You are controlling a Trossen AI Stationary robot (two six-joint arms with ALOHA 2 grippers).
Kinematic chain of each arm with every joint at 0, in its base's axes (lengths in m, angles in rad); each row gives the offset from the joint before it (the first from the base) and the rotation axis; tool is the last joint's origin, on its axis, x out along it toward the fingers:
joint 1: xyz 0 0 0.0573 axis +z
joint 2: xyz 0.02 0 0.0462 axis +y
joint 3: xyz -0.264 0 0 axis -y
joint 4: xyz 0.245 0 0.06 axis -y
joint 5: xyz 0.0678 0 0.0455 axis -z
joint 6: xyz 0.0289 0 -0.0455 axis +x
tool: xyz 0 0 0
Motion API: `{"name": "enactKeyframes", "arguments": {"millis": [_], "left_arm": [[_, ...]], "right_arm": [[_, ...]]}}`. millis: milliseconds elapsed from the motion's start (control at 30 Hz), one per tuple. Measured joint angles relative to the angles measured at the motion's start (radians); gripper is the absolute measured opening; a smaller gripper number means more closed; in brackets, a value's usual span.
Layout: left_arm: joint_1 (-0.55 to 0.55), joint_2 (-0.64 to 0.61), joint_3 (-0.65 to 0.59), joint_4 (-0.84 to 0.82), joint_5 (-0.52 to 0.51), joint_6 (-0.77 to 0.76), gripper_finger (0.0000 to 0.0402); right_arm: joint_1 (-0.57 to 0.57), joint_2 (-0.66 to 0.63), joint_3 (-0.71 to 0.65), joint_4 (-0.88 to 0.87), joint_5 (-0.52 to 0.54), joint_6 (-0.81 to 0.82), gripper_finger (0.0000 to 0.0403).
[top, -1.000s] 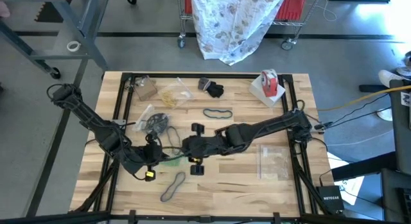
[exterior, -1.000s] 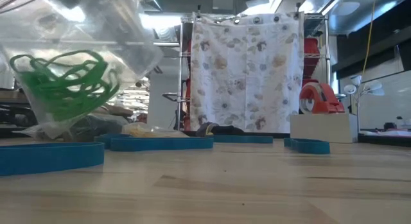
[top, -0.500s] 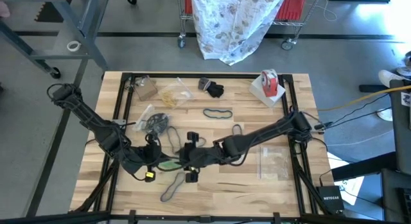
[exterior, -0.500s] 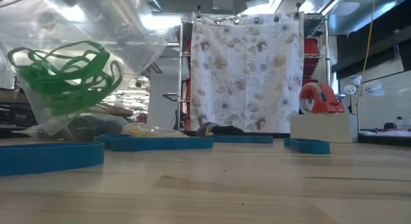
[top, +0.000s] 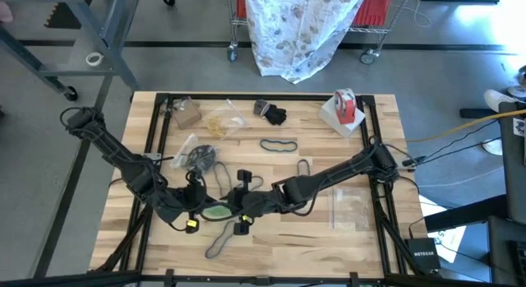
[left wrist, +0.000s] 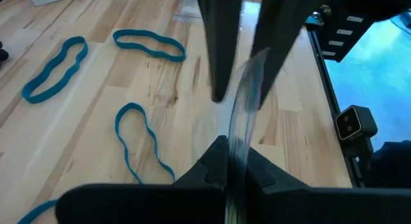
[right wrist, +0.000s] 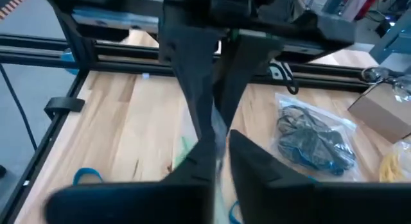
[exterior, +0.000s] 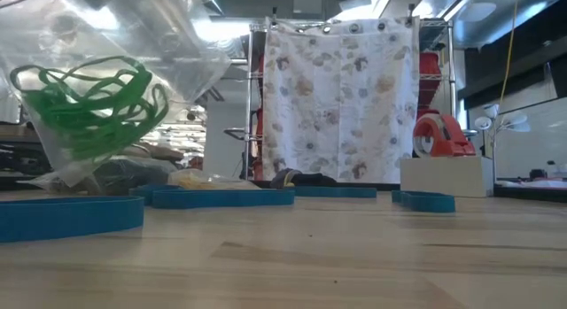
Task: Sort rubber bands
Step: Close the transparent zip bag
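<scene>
Since the earlier high view the right gripper [top: 238,208] has moved toward the left gripper [top: 200,210], both pinching the clear bag [exterior: 106,88] of green rubber bands [exterior: 89,110] seen low; next, judging, open the mouth.

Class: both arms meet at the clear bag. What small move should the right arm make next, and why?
Probably close the right gripper on the bag to help open its mouth. The left gripper clamps the bag's edge, green bands already sit inside, and teal bands lie unsorted.
</scene>
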Motion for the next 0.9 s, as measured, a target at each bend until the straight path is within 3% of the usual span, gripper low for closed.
{"name": "enactKeyframes", "arguments": {"millis": [100,333,633,900], "left_arm": [[0.002,0.0,0.0,-0.001,-0.001,-0.008,0.0],[0.016,-0.006,-0.001,0.018,-0.001,-0.033,0.0003],[0.043,-0.066,-0.001,0.009,0.008,-0.064,0.0071],[0.057,-0.067,0.0,-0.06,0.042,-0.086,0.0077]], "right_arm": [[-0.006,0.005,0.0,-0.006,0.0,0.0,0.0006],[-0.003,0.016,0.0,-0.009,0.068,0.001,0.0003],[-0.005,0.014,0.002,-0.019,0.078,0.0,0.0001],[-0.003,0.017,-0.001,-0.04,0.063,-0.002,0.0]]}}
